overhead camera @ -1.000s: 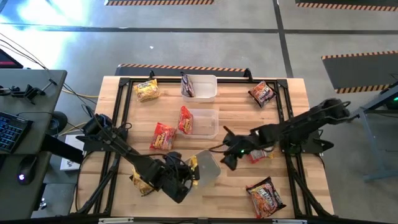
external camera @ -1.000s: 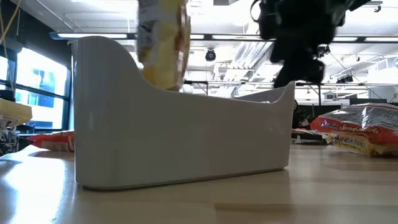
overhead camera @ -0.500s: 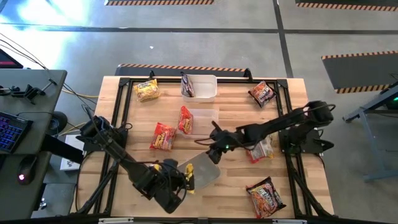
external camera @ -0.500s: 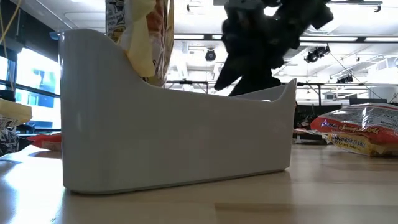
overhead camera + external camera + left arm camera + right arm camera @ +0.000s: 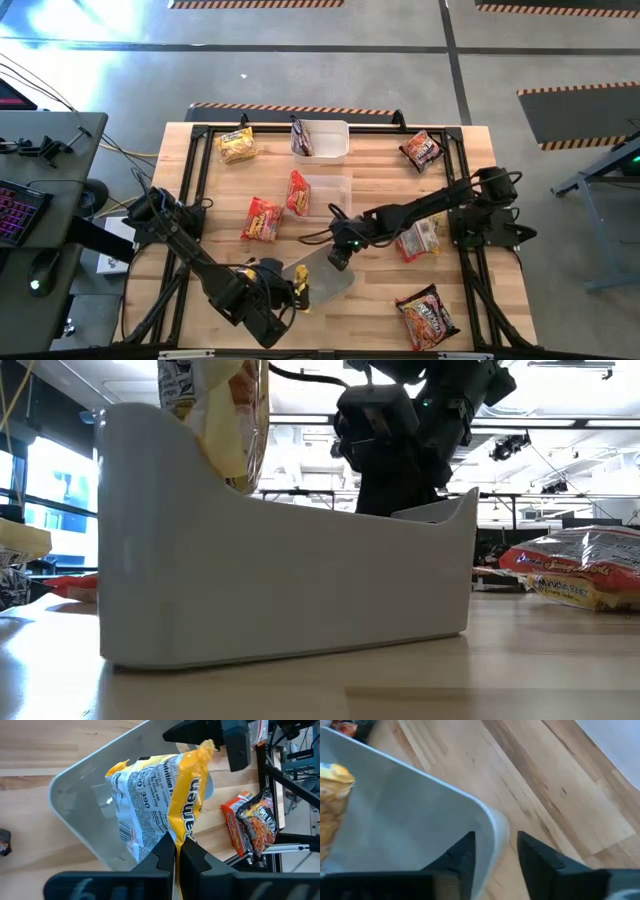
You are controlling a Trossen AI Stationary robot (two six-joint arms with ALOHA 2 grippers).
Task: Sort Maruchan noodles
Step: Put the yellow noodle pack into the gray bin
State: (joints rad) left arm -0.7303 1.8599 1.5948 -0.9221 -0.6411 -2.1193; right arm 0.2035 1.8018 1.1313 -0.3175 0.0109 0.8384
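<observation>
Left gripper (image 5: 176, 851): near the front edge of the table, left of centre; its fingers are pinched together on the edge of a yellow noodle packet (image 5: 160, 800).
Yellow packet versus left gripper: the packet stands out beyond the fingertips, held by one short end, and hangs over the open clear tub (image 5: 325, 270) at the tub's left end.
Yellow packet, heading: its long axis runs straight away from the fingers; in the low view it stands roughly upright, its lower part behind the tub's wall.
Right gripper (image 5: 495, 851): reaches in from the right to the tub's far right corner; its two fingers stand apart, one on each side of the tub's rim (image 5: 492, 827). Whether they press on the rim cannot be told.
Tub: lies at an angle on the wooden table (image 5: 380, 310), near the front, between the two grippers.
Other packets: a yellow one (image 5: 236, 145) at the far left; a red one (image 5: 262, 218) left of centre; a red one (image 5: 297, 192) leaning at a second tub (image 5: 328, 195); a dark one (image 5: 301, 137) in a third tub (image 5: 328, 140) at the far edge; a dark one (image 5: 421, 149) at the far right; one (image 5: 418, 238) just in front of the right arm; one (image 5: 426, 315) at the near right.
</observation>
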